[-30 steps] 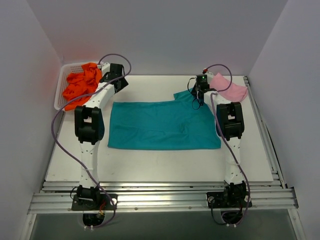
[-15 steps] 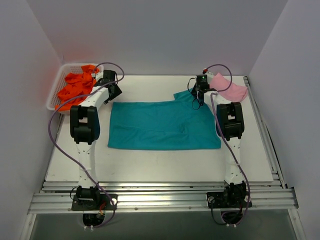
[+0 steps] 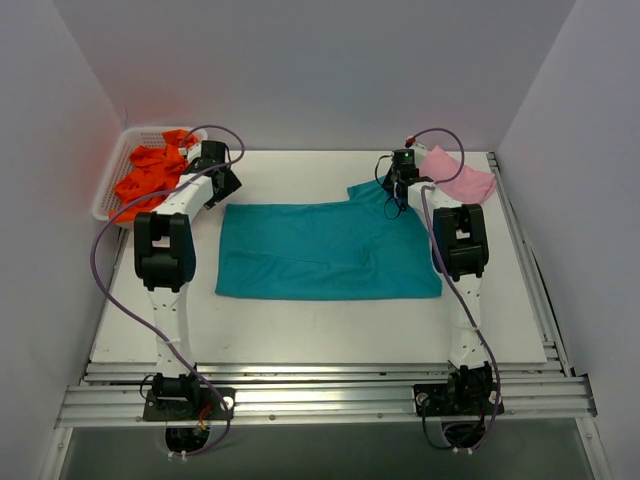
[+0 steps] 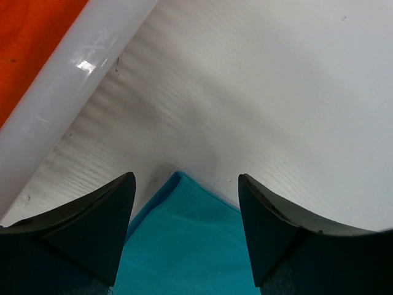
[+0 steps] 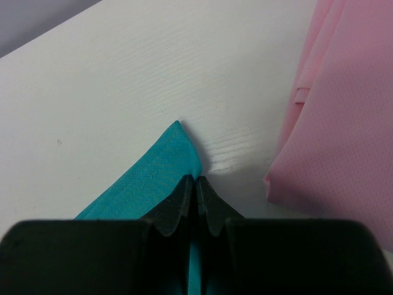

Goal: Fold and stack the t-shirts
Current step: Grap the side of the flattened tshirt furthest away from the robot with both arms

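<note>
Your right gripper [image 5: 195,184] is clenched on the far right corner of the teal shirt [image 3: 330,250], with a tip of cloth poking out past its fingertips. That grip has not changed over the last second. The shirt lies spread across the middle of the table [image 3: 300,330]. The pinched corner is still down on the table. Your left gripper [image 4: 186,181] has come down and toward the front, still close beside the basket [image 3: 105,205] of orange shirts [image 3: 145,175]. It now hangs with its jaws apart, straddling the teal shirt's far left corner without gripping it. The basket sits a little further left than before. The pink shirt [image 3: 462,180] lies at the table's far right corner, just beside the right gripper.
</note>
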Available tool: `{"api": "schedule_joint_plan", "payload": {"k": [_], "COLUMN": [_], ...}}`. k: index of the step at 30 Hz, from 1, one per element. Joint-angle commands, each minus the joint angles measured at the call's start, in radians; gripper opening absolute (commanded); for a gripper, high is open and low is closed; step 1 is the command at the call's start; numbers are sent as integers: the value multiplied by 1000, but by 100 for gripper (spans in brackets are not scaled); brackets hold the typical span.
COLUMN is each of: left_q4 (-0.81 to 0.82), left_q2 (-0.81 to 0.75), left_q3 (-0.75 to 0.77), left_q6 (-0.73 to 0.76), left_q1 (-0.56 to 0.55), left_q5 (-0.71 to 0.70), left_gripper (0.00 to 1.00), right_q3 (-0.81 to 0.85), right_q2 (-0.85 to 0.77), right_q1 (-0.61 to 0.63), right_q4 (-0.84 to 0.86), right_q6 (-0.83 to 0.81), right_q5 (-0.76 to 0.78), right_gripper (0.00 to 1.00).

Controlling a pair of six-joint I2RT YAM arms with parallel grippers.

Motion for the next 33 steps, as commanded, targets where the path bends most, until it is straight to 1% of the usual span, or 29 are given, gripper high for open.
{"api": "schedule_joint_plan", "payload": {"k": [1,7,13,21,22,25,31,33], "left_q4": [8,-38,-55,-93,-96,-107,-127,-134], "left_q2": [-17,27,9,49,53,65,90,105], "left_q3": [-9,34,10,45,50,65,91,109], "left_q6": [4,6,3,3,3,7,21,24], "left_q1": [-12,-42,-62,-62,-60,-60,-60,-60], "left_q5": [-3,-31,-99,-98,-98,-89,-69,-64], "left_gripper": [77,77,76,76,74,71,61,53], "right_q3": [-28,-27,-24,-24,-25,-22,-15,-13], "right_q2": [9,10,13,13,12,15,20,21], "right_q1": [-3,-3,-3,-5,-5,-5,-5,-5], "right_q4": [-138,-140,-142,-142,-142,-143,-149,-151], "right_q6": [-11,-11,-11,-13,-13,-13,-13,-13], "right_q5": [4,-1,-2,-7,-9,-9,-10,-10], "right_gripper": [0,0,0,0,0,0,0,0]}}
